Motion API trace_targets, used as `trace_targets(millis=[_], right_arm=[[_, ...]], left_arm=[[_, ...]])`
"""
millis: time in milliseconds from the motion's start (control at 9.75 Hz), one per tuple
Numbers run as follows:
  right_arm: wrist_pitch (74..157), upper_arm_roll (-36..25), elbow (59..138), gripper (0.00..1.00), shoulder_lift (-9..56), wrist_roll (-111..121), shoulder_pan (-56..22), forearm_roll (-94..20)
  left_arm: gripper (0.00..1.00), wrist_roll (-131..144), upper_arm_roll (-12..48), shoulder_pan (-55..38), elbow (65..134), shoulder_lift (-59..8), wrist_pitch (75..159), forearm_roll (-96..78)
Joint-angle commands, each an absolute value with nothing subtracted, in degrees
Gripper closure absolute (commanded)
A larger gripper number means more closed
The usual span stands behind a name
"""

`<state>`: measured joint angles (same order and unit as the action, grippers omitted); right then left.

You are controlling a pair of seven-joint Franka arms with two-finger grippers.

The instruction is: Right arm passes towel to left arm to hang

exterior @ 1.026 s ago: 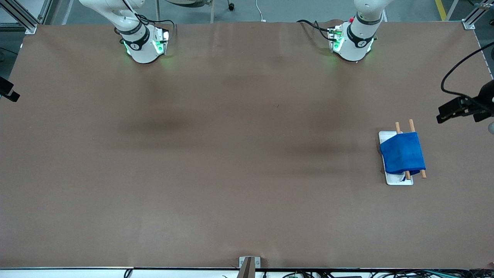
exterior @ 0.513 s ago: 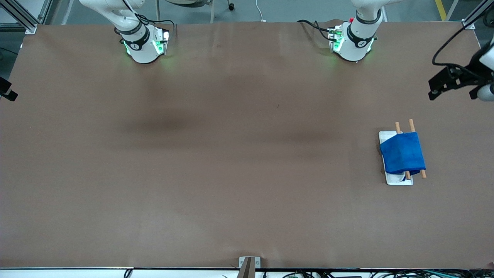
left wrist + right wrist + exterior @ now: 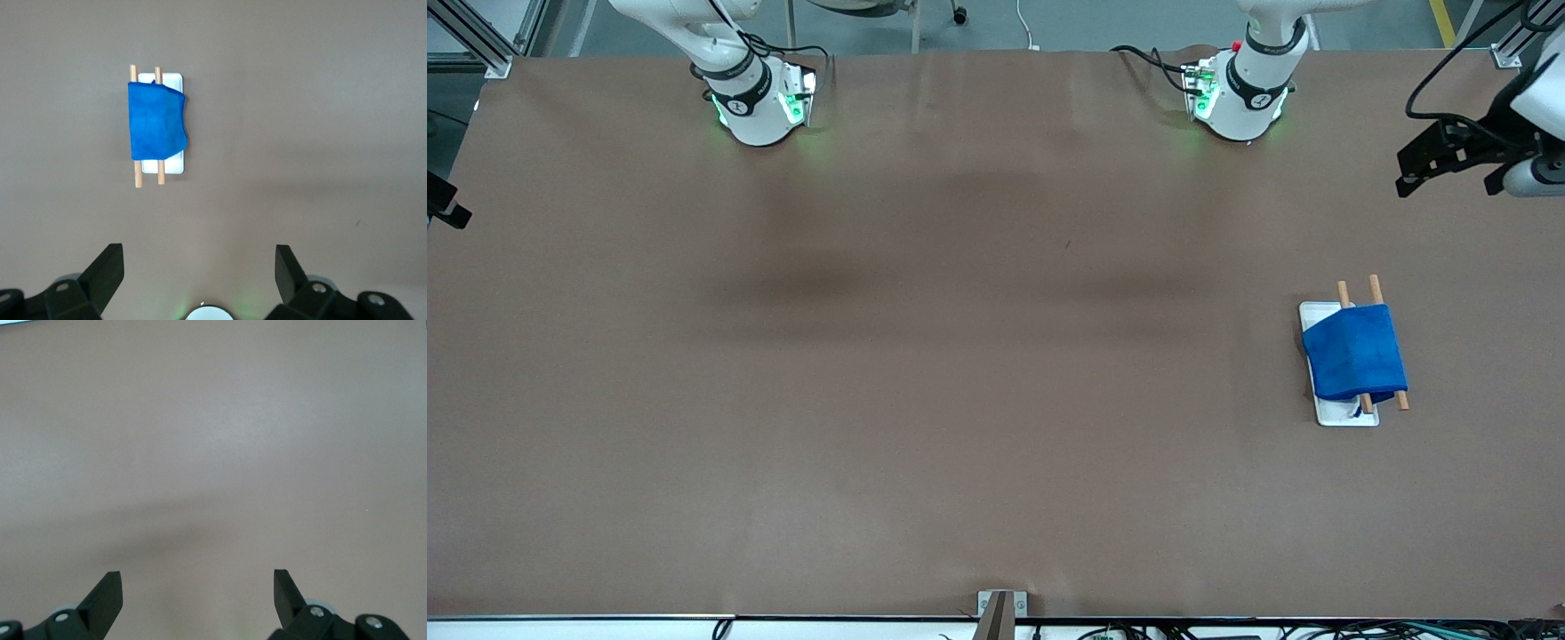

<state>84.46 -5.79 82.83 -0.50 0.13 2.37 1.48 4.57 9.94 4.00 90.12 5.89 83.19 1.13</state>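
Two robot arms share a brown table (image 3: 925, 356), and neither holds anything. The towel (image 3: 1354, 353), a small blue cloth, already lies draped over two wooden rods (image 3: 1375, 289) that run lengthwise above a flat white tray (image 3: 1347, 416), toward the left arm's end of the table and nearer the front camera than either base; the rods carry it clear of the tray, so it hangs rather than lies flat. The left wrist view shows the cloth covering most of the rods' length, with the rod ends and the two short ends of the tray exposed. The left gripper (image 3: 200, 267) is raised high over the table's edge at the left arm's end, well apart from the towel, its two fingers spread wide and empty; from that height its camera takes in the whole rack. The right gripper (image 3: 198, 587) looks down on bare table only, fingers likewise spread wide with nothing between them; it hangs at the left edge of the front view, which shows of the right arm (image 3: 734, 80) only the base, lowest joints and part of the gripper. Judging by the draped cloth and both empty hands, the hanging appears complete, both arms standing clear.
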Motion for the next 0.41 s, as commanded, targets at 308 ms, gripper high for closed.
trace_targets(millis=[308], right_arm=[[84.11, -5.71, 83.14, 0.0, -1.23, 1.14, 2.72, 1.84]], left_arm=[[0.0, 3.87, 8.17, 1.93, 95.19, 8.35, 84.99, -0.61]])
